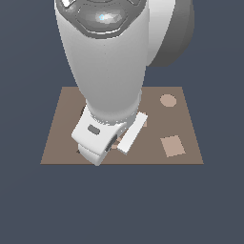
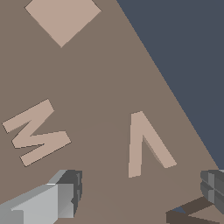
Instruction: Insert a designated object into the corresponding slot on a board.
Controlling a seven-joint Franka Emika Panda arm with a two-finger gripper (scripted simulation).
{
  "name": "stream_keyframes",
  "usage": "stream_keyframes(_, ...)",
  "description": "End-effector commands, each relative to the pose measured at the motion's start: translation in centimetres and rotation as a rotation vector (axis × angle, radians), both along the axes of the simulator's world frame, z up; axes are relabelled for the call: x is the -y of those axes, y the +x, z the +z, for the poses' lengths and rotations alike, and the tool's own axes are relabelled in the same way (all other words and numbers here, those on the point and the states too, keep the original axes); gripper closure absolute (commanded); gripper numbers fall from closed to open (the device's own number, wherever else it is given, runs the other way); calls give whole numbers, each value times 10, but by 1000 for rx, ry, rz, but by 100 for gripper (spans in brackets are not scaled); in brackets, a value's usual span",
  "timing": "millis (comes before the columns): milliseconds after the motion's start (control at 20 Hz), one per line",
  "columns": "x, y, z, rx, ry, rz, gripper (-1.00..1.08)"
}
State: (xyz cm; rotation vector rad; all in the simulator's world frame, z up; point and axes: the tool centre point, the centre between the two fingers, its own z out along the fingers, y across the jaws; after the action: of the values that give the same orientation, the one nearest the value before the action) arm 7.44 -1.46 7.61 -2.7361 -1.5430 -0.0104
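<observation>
In the wrist view the designated object (image 2: 145,143), a pale tan V piece, lies flat on the brown board (image 2: 100,83). My gripper (image 2: 140,192) is open and hangs above the board. One finger (image 2: 65,197) and the other finger (image 2: 213,186) stand wide apart, and nothing is between them. The V lies just beyond the fingertips, about midway across the gap. The slot (image 2: 189,213), a dark V-shaped cutout, shows partly at the picture's edge beside one finger. In the exterior view the arm (image 1: 102,71) hides most of the V piece and the slot.
A tan M piece (image 2: 37,133) lies on the board beside the V. A tan square (image 2: 61,17) (image 1: 172,146) lies farther off, and a tan disc (image 1: 167,100) sits near the board's far corner on the exterior view's right. The board's edge (image 2: 175,94) runs close to the V.
</observation>
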Motion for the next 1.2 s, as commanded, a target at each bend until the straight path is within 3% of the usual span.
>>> stream_keyframes(0,-2,5,-7,-1,-1,70,-92)
stream_keyframes(550,-10,18,-25,-5,-4,250,-92)
stream_keyframes(1150,-11,19,-30,-5,-4,267,-92)
